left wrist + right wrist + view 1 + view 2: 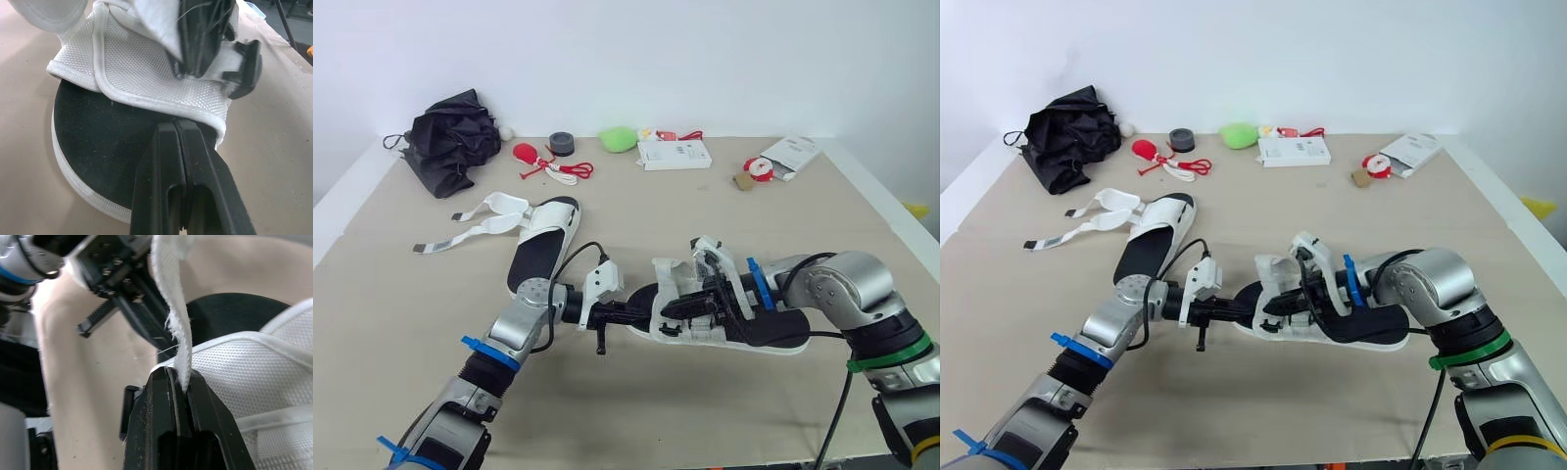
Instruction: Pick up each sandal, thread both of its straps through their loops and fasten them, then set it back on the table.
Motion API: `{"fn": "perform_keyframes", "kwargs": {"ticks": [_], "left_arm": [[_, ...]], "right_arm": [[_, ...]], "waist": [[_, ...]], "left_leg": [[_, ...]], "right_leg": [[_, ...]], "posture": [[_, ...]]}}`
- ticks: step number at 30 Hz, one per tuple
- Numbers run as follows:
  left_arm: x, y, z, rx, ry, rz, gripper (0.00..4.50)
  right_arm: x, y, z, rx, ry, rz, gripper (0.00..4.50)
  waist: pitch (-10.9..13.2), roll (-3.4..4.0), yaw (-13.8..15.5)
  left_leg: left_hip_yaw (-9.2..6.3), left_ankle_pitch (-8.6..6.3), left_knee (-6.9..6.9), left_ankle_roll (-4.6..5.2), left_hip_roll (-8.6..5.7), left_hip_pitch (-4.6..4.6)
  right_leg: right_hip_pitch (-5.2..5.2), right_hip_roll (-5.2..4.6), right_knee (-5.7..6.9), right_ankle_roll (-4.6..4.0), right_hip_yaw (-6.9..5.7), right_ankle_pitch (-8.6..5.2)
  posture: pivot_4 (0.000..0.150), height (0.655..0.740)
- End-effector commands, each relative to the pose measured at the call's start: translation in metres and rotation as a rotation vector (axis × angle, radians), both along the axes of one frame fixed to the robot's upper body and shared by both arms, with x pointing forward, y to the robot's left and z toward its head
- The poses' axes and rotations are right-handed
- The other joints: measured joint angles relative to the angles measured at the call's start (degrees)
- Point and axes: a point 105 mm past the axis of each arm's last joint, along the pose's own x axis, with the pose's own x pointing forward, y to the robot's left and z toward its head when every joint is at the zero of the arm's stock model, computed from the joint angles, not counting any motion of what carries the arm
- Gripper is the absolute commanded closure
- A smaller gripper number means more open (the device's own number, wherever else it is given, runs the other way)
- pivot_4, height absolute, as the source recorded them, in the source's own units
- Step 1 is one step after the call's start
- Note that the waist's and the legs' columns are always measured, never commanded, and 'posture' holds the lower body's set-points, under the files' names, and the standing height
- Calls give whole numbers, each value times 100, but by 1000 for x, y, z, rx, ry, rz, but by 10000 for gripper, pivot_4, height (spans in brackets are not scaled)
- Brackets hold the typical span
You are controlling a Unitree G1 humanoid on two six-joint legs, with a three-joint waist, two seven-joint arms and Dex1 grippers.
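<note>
Near sandal: lies flat on the table, front centre, between the two arms, toe end toward the left arm.
Right gripper: clamped on a frayed white strap just above the mesh upper. The strap rises free from the pinch, with a slight twist.
Left gripper: fingers pressed together, tips on the black footbed at the toe, right under the mesh hem. Nothing seen between them.
Far sandal: well apart, left and further back. Its loose straps lie splayed on the table.
Step in hand: probably feeding the strap toward its loop. The loop itself can't be made out.
Doing it well: pin the sole with the left tips so it doesn't skate. Grip the strap near its end, flat and untwisted. The frayed edge may snag, so feed slowly.
Progress: early by the look of it, with neither sandal fastened.
</note>
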Motion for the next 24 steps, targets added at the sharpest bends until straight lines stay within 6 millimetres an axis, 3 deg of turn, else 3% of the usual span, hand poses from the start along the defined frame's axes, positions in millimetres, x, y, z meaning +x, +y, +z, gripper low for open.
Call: {"fn": "perform_keyframes", "kwargs": {"ticks": [1, 8, 13, 18, 24], "left_arm": [[-8, 24, -51, 172, 160, 70, 45000], [-8, 23, -50, 175, 157, 62, 45000], [-8, 23, -50, 179, 155, 58, 45000], [-8, 24, -50, 182, 153, 56, 45000], [-10, 24, -50, 183, 156, 53, 45000]], "right_arm": [[-10, 3, 2, 15, 2, 98, 44467], [4, 2, -5, -25, -46, 102, 44467], [13, 6, 9, 34, -66, 107, 44467], [-4, 8, 24, 104, -49, 213, 44467], [-13, 12, 7, 42, 29, 240, 44467]], "waist": [[0, 0, 0], [0, 1, -1], [1, 1, -6], [9, 14, -6], [15, 23, 1]], "left_leg": [[0, -1, 0, -1, 0, 0], [0, -4, 2, -2, 0, 2], [1, -3, 6, -2, 1, 6], [1, -3, 6, -3, 4, 8], [2, -7, 6, -6, 1, 4]], "right_leg": [[0, 0, 0, -1, 0, -1], [1, -1, 1, -3, 0, -2], [1, -1, 4, -11, -3, 3], [1, -2, 6, -15, -4, 5], [1, -15, 6, -17, -18, 3]], "posture": [[1500, 7400], [1500, 7400], [1500, 7400], [1500, 7400], [1500, 7400]]}}
